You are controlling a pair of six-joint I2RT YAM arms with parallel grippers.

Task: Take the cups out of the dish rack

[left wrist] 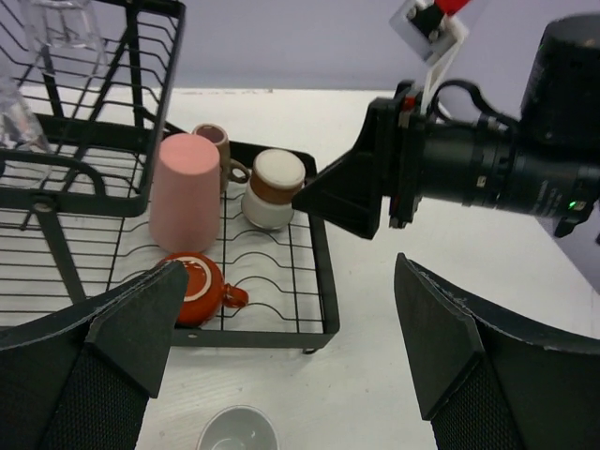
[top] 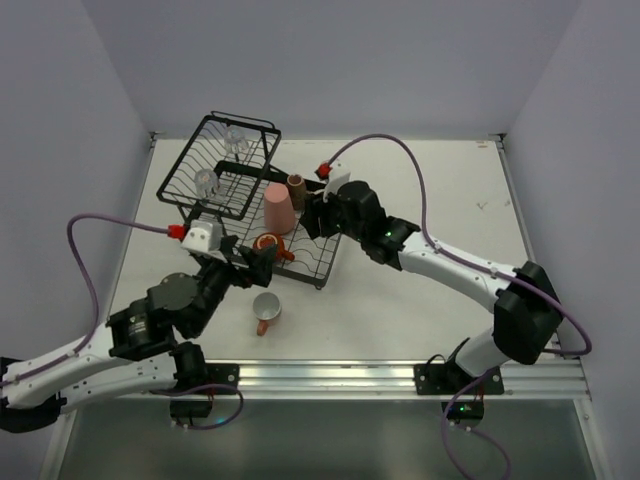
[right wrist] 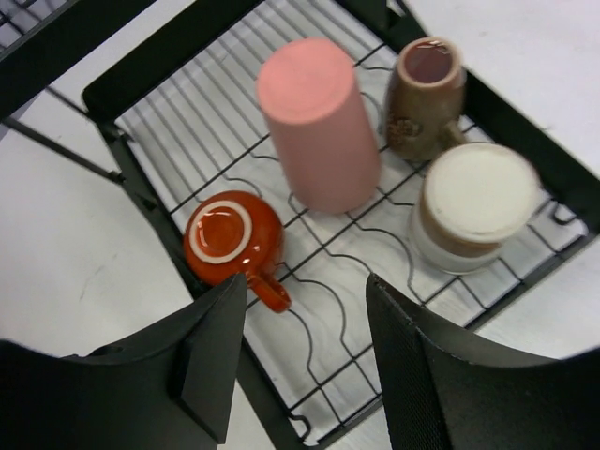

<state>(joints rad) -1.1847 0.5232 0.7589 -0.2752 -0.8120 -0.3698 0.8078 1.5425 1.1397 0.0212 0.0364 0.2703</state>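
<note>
Left claw (left wrist: 286,328) spread wide, gripping nothing. Off its left finger, orange-red mug (left wrist: 192,289) upside down in the dish rack (left wrist: 323,281); beneath the gap, handled mug (left wrist: 239,433) upright on the table (left wrist: 375,394). Right claw (right wrist: 305,347) partly parted, empty, above the rack: pink tumbler (right wrist: 314,122) straight ahead, cream-and-brown cup (right wrist: 473,206) ahead-right, small brown cup (right wrist: 427,84) beyond.

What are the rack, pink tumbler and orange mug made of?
Rack: thin black wire, likely coated steel, with a satin look.
Tumbler: matte pink with no highlights; plastic or matte ceramic, can't tell.
Orange mug: probably glazed ceramic, going by its glossy reflections and pale ring on the upturned base.
</note>
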